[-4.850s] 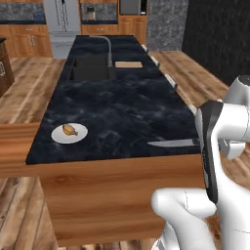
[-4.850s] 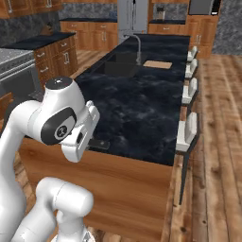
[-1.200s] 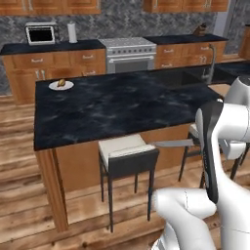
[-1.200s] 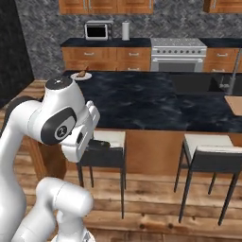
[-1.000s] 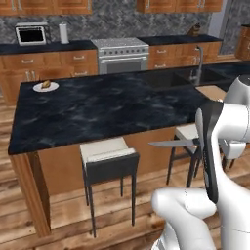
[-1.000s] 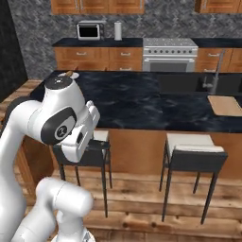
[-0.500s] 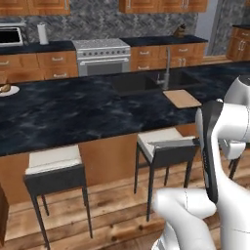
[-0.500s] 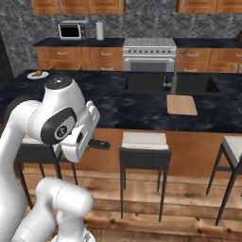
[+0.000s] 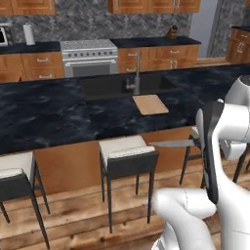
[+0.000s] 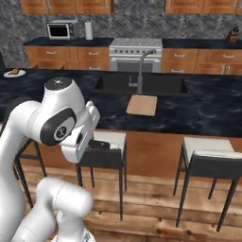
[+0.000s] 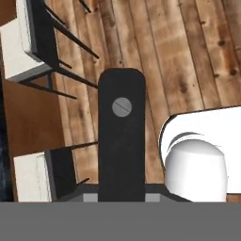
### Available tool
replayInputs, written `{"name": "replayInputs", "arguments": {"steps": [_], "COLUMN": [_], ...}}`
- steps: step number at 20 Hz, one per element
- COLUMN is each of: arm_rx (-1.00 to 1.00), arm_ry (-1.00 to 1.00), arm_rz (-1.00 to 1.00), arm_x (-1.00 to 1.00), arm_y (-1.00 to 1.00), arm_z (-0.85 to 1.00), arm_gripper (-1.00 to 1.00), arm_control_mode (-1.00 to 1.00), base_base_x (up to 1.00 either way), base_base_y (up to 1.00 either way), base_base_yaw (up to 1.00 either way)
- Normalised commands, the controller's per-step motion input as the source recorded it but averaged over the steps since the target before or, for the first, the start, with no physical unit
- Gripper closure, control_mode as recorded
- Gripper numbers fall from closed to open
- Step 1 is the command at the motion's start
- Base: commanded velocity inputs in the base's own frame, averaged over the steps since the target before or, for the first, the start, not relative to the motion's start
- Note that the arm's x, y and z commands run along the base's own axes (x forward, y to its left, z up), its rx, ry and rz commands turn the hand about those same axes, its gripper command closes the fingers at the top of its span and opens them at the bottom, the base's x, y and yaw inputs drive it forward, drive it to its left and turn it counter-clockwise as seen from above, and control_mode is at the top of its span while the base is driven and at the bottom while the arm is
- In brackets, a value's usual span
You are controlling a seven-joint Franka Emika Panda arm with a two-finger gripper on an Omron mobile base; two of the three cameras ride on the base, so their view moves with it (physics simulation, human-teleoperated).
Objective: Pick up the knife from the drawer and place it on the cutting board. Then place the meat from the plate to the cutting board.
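Left base view: slim kitchen knife with grey blade (image 9: 172, 143) juts sideways from folded white arm, level with the bar stools; risks striking them or the counter edge during approach. Light tan wooden cutting board (image 9: 150, 104) lies by the sink.

Right base view: small white plate with brown meat (image 10: 14, 73) far left; arm tucked low.

Hand view: gripper (image 11: 121, 195) clamped narrow on dark handle, pointing floorward.

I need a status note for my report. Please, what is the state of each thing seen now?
knife: held in the claw, above the floor, blade level
claw: shut on the knife handle
cutting board: bare, flat on the counter beside the sink
meat: lying on the plate
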Motion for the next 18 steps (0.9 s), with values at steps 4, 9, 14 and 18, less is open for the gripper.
{"name": "replayInputs", "arguments": {"steps": [4, 9, 14, 18], "arm_rx": [0.0, 0.0, 0.0, 0.0], "arm_ry": [0.0, 0.0, 0.0, 0.0], "arm_rz": [0.0, 0.0, 0.0, 0.0], "arm_x": [0.0, 0.0, 0.0, 0.0], "arm_y": [0.0, 0.0, 0.0, 0.0], "arm_z": [0.0, 0.0, 0.0, 0.0], "arm_gripper": [1.0, 1.0, 1.0, 1.0], "arm_control_mode": [1.0, 1.0, 1.0, 1.0], "base_base_x": [1.0, 1.0, 1.0, 1.0], "base_base_y": [-1.0, -0.59, -0.42, 0.02], "base_base_yaw": [0.28, 0.32, 0.3, 0.08]}}
